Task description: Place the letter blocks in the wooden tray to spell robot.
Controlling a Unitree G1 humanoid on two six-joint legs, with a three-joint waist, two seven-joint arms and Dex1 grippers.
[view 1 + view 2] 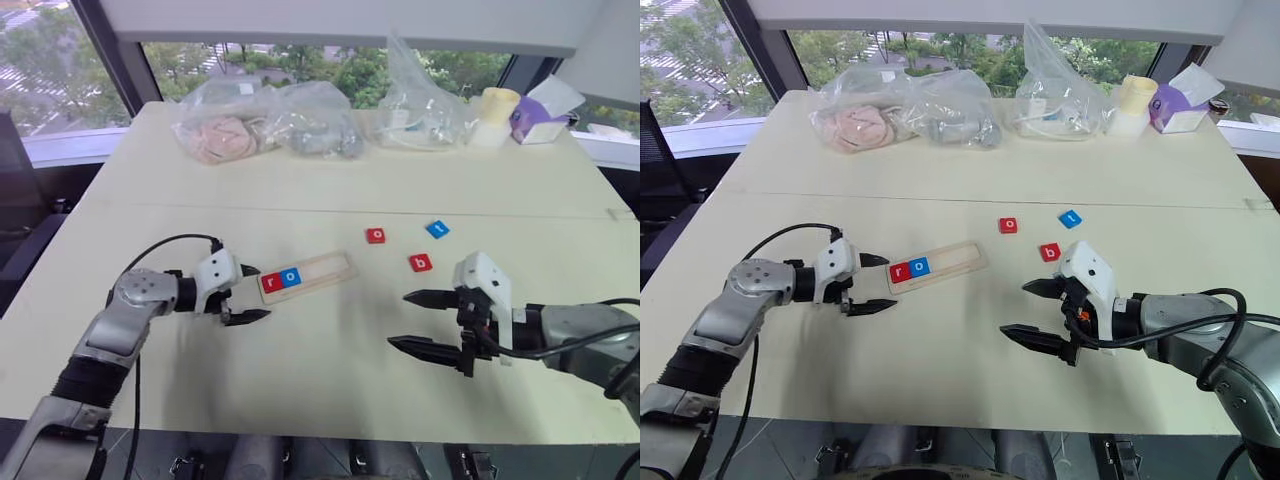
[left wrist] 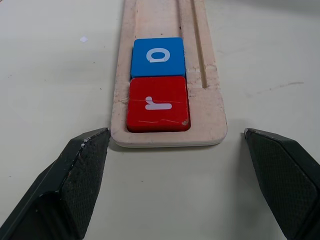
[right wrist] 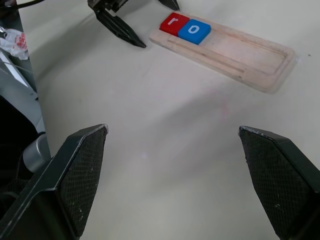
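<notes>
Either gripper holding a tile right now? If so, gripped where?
Nothing held. Left gripper is open at the wooden tray end; right gripper is open over bare table.

Head cameras look down over the table [image 1: 330,350]; both wrist cameras (left closest) share the wooden tray [image 2: 212,107].

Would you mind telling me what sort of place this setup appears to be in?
Probably an upper-floor office or lab: a wide cream worktable stands against large dark-framed windows overlooking treetops, with clear plastic bags of supplies and a purple tissue box along its far edge.
</notes>
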